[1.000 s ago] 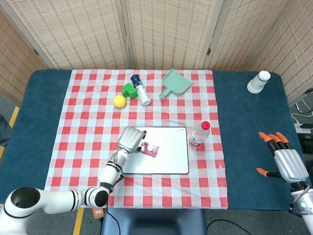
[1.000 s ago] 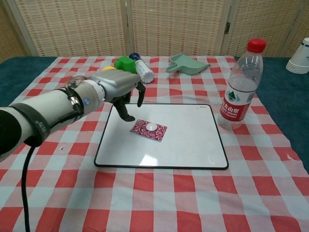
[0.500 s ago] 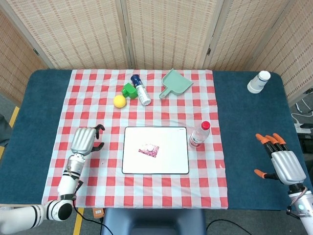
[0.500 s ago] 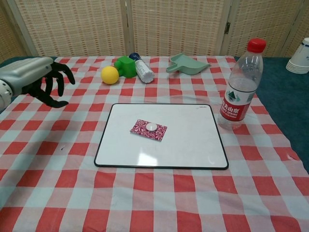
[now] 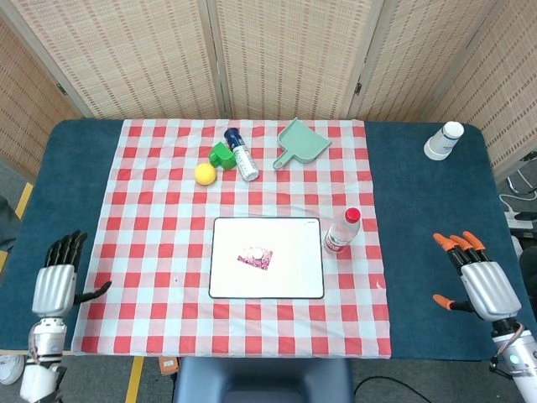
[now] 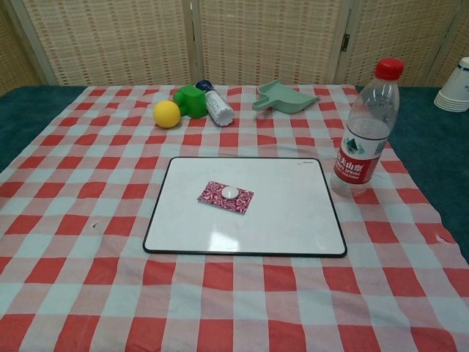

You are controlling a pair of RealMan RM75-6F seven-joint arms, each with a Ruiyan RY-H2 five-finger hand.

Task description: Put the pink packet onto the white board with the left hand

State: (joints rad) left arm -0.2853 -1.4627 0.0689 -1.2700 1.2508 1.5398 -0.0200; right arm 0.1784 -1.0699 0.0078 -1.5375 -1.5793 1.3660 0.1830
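Looks like a staged robot test bay, not a home: woven reed partition screens [image 5: 277, 54] box in one table w/ dark blue cover [image 5: 419, 243] & red-white checked cloth [image 6: 88, 293]; floor by table edge has yellow tape line [image 5: 134, 379] & loose cable

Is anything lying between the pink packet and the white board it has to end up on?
Nothing visible does. The pink patterned packet already lies flat on the white rectangular board, left of its middle. The left hand is off at the table's left edge, fingers apart, holding nothing.
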